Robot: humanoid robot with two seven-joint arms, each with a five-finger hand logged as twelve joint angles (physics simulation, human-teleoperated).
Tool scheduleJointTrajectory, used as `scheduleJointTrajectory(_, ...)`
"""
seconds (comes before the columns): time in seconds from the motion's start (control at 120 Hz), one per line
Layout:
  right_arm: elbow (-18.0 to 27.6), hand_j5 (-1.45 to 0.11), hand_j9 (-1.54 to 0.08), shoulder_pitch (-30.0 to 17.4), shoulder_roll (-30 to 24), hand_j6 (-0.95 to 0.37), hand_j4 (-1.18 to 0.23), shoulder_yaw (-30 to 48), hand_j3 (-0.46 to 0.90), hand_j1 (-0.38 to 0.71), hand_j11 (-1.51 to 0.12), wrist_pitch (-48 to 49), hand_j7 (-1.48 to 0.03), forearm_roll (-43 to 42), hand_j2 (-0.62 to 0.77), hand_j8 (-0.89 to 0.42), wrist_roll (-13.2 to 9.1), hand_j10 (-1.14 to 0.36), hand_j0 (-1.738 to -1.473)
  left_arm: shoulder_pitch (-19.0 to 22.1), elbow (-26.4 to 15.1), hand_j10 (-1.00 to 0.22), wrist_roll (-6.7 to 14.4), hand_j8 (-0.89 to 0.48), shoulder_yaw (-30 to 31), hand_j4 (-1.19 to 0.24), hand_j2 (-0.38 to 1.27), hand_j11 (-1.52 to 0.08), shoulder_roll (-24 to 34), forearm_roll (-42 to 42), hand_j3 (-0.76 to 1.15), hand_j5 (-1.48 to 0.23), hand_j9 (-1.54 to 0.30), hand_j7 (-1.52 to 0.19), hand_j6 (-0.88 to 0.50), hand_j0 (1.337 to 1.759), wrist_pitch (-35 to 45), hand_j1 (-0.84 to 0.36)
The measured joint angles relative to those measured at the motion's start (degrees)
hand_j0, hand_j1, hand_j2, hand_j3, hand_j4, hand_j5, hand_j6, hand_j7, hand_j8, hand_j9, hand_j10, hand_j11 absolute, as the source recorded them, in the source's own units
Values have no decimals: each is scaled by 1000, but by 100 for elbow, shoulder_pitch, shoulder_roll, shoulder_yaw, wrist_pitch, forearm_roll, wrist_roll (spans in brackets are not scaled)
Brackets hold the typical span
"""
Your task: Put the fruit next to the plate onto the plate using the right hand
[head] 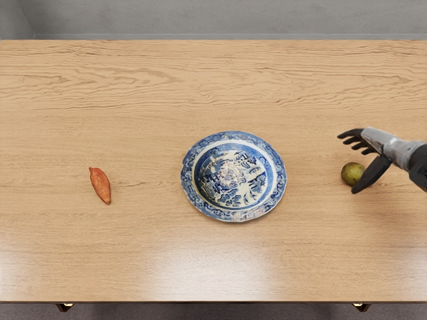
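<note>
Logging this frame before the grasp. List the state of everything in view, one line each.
plate: flat on the table, fruit not yet on it.
green fruit: resting on the table right of the plate, apart from it, not lifted.
orange vegetable: lying on the table left of the plate, untouched.
right hand: open, fingers spread around the green fruit, no grip closed.

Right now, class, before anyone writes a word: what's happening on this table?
A humanoid robot's right hand reaches in from the right edge, fingers spread, around a small green fruit lying on the wooden table. It has not closed on the fruit, which sits to the right of the blue-and-white plate, apart from it. The plate holds nothing. An orange-red vegetable lies far off to the left, untouched. The left arm is out of view.
</note>
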Motion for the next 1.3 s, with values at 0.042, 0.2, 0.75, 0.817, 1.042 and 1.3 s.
scheduleJointTrajectory(0.042, 22, -278, -278, -45, 11, -222, -219, -1, 0, -96, -278, -115, -277, -25, -39, -220, 4, -219, -1658, 0, 0, 0, 0, 0, 0, 0, 0, 0, 0, 0, 0, 0, 0, 0, 0, 1658, 0, 349)
scheduleJointTrajectory(0.2, 58, -315, -315, -234, 129, -250, -247, -7, 0, -62, -315, -582, -314, -242, -44, -248, -1, -247, -1658, 0, 0, 0, 0, 0, 0, 0, 0, 0, 0, 0, 0, 0, 0, 0, 0, 1658, 0, 349)
scheduleJointTrajectory(0.75, -35, -437, -436, -646, 416, -341, -340, -145, 0, 50, -436, -1579, -436, -731, -62, -340, -32, -339, -1658, 0, 0, 0, 0, 0, 0, 0, 0, 0, 0, 0, 0, 0, 0, 0, 0, 1658, 0, 349)
scheduleJointTrajectory(0.817, -93, -439, -439, -655, 465, -343, -341, -159, 0, 52, -439, -1617, -438, -772, -62, -342, -41, -341, -1658, 0, 0, 0, 0, 0, 0, 0, 0, 0, 0, 0, 0, 0, 0, 0, 0, 1658, 0, 349)
scheduleJointTrajectory(1.042, -342, -461, -461, -671, 667, -360, -358, -194, 0, 73, -461, -1663, -460, -836, -66, -359, -50, -358, -1658, 0, 0, 0, 0, 0, 0, 0, 0, 0, 0, 0, 0, 0, 0, 0, 0, 1658, 0, 349)
scheduleJointTrajectory(1.3, -507, -514, -513, -670, 831, -405, -410, -208, 0, 126, -756, -1695, -522, -899, -69, -411, -60, -233, -1658, 0, 0, 0, 0, 0, 0, 0, 0, 0, 0, 0, 0, 0, 0, 0, 0, 1658, 0, 349)
